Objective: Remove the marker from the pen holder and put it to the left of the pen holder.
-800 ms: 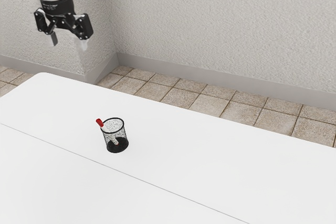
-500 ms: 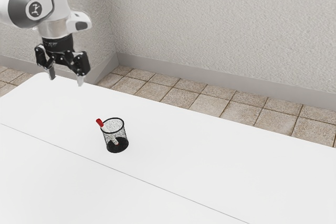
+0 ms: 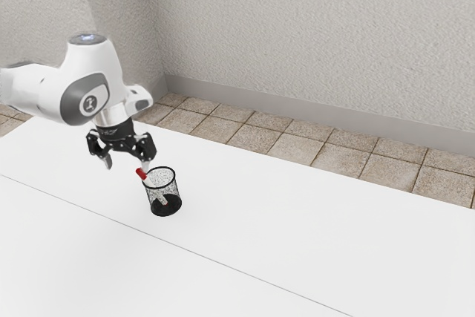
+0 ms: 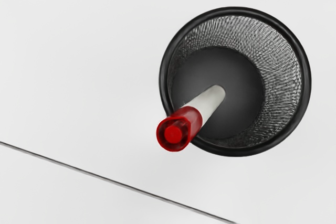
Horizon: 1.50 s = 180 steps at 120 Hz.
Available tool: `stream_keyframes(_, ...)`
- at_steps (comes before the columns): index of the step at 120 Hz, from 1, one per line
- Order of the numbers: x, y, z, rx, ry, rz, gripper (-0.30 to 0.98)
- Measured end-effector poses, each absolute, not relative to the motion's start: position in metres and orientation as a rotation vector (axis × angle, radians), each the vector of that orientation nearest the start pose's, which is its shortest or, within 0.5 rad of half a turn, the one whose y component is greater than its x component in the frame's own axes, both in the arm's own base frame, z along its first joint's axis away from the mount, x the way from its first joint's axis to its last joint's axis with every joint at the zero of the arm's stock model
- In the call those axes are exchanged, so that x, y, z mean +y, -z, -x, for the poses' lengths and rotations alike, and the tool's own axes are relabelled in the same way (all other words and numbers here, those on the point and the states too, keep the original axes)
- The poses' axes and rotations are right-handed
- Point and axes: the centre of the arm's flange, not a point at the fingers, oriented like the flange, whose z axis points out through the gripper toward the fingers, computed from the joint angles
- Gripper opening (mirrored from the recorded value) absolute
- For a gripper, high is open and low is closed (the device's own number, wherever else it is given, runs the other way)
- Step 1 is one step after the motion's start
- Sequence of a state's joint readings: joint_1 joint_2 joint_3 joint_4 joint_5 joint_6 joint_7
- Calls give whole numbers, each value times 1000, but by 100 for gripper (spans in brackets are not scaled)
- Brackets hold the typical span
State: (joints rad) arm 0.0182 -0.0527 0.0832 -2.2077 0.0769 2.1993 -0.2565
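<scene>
Hanging low over the table [image 3: 297, 220], the gripper [image 3: 127, 164] has its two fingers spread wide, with nothing pinched between them. One fingertip is close to the marker's red cap [image 4: 173, 135]; whether they touch, I cannot tell. The other is well out from it, toward the exterior view's left.

The marker [image 4: 208, 104] is in the holder [image 4: 283, 69], tilted, cap end up. Its cap sticks out past the rim on the exterior view's left, and its white body slants down inside to the dark bottom. Seen from the wrist, the cap's round end faces the camera, with the body running from it toward the middle of the holder.

The holder is upright on the table, round, of black mesh with a thick dark rim. Near it, a thin dark seam [image 3: 223, 263] runs straight across the white tabletop, apart from the holder's base.

The white arm [image 3: 107, 72] comes in from the exterior view's left, bent down to the gripper. Past the table's far edge are brownish floor tiles [image 3: 289, 150], then a grey baseboard [image 3: 297, 109], and behind it a rough, pale wall [image 3: 312, 35] with a corner toward the exterior view's left.
</scene>
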Motion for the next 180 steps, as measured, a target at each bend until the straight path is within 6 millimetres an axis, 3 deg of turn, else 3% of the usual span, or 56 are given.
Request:
stream_keyframes(30,74,-370,-543,-500,180,3047,69)
stream_keyframes(60,71,-363,-554,-382,272,3051,69)
stream_keyframes(85,71,-357,-542,-350,278,3073,69)
stream_keyframes(145,71,-348,-547,-261,274,3079,68)
stream_keyframes(180,71,-352,-546,-244,270,3082,18)
